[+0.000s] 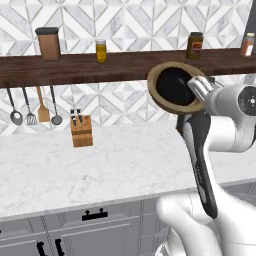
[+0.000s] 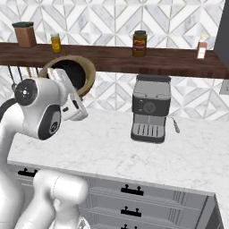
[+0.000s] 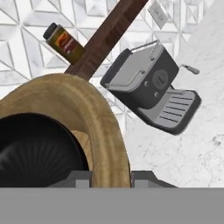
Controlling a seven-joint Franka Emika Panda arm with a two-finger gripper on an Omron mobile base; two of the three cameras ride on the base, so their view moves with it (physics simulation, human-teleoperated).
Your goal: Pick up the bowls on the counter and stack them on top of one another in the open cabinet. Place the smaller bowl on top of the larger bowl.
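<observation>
The wide wooden bowl (image 1: 156,89) (image 2: 88,70) hangs tilted in the air above the marble counter (image 1: 125,165), its opening turned sideways. The small glossy black bowl (image 1: 172,85) (image 2: 71,75) sits nested inside it. My gripper (image 1: 196,88) (image 2: 60,77) is shut on the wooden bowl's thick rim. In the hand view the rim (image 3: 103,122) runs between the fingertips (image 3: 79,177), with the black bowl (image 3: 35,148) to the left of it.
A grey coffee machine (image 2: 150,109) (image 3: 153,92) stands on the counter (image 2: 188,152) to the right. A knife block (image 1: 81,131) and hanging utensils (image 1: 35,107) are at the left. The dark wooden shelf (image 1: 75,67) carries several jars just behind the raised bowls.
</observation>
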